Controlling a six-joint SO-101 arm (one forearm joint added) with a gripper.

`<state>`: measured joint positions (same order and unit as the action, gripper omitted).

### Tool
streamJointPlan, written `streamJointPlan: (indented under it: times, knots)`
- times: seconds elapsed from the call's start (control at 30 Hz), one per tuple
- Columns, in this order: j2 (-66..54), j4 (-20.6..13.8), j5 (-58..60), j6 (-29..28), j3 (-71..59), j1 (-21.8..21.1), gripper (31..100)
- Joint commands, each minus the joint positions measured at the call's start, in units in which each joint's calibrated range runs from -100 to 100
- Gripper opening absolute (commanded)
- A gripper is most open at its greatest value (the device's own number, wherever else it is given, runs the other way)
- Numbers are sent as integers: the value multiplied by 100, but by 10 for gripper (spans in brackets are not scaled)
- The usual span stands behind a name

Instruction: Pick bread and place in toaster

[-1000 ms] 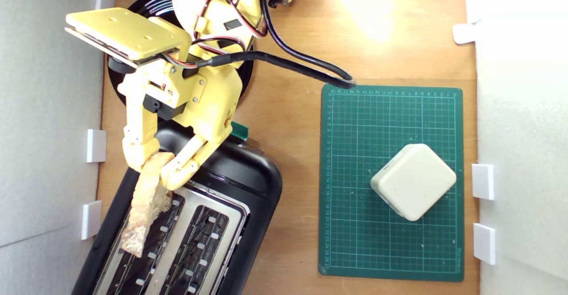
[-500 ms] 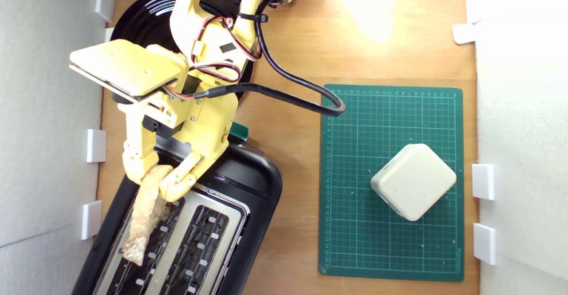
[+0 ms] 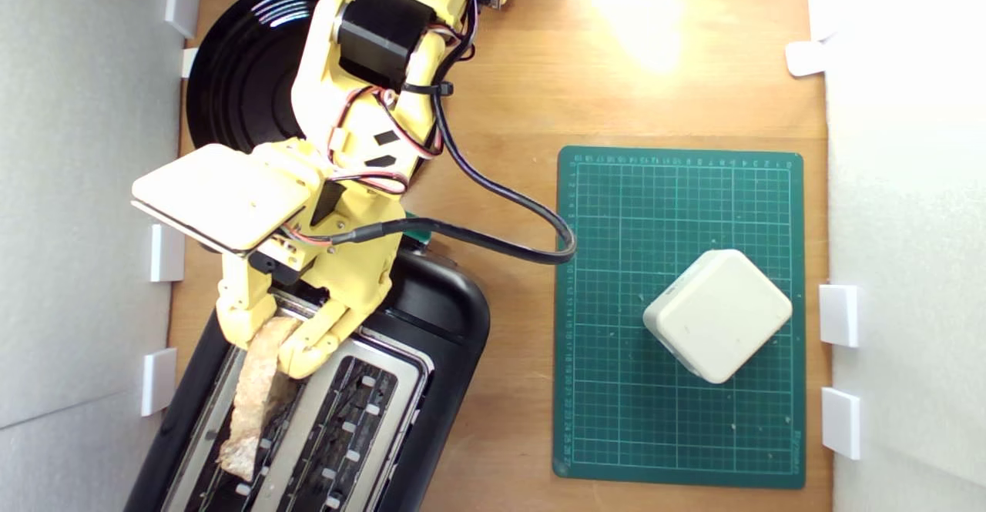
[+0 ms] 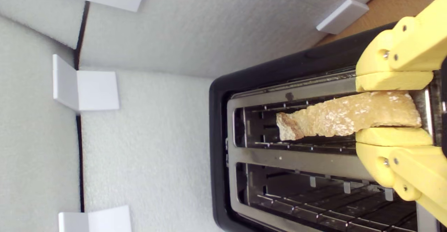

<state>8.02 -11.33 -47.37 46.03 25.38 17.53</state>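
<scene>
I have the gripper pinching one end of the bread, a yellow finger pressed on each face, and the slice hangs edge-on over the toaster in the lower left of the exterior view. In the wrist view the bread lies along the slot nearer the foam wall, with its free end already between the slot's metal lips; I can't tell how deep it sits.

To do this step well, I'd keep the slice parallel to the slot's long sides and lower straight down, releasing only once most of the crust is below the silver top. The free end looks ragged and slightly bent, so I judge it could catch on the wire guides inside; a slow descent should help.

Room is tight: the fingers straddle the slot's end wall, and the lower one sits over the strip between the two slots, so opening wide may knock metal. The foam wall stands close beside the toaster in the exterior view's left. The black plate, green mat and cream block are well clear
</scene>
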Motion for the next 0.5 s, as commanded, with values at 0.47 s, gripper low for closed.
streamJointPlan:
  times: [0.47]
  knots:
    - [-37,145,53,9,190,-37,719]
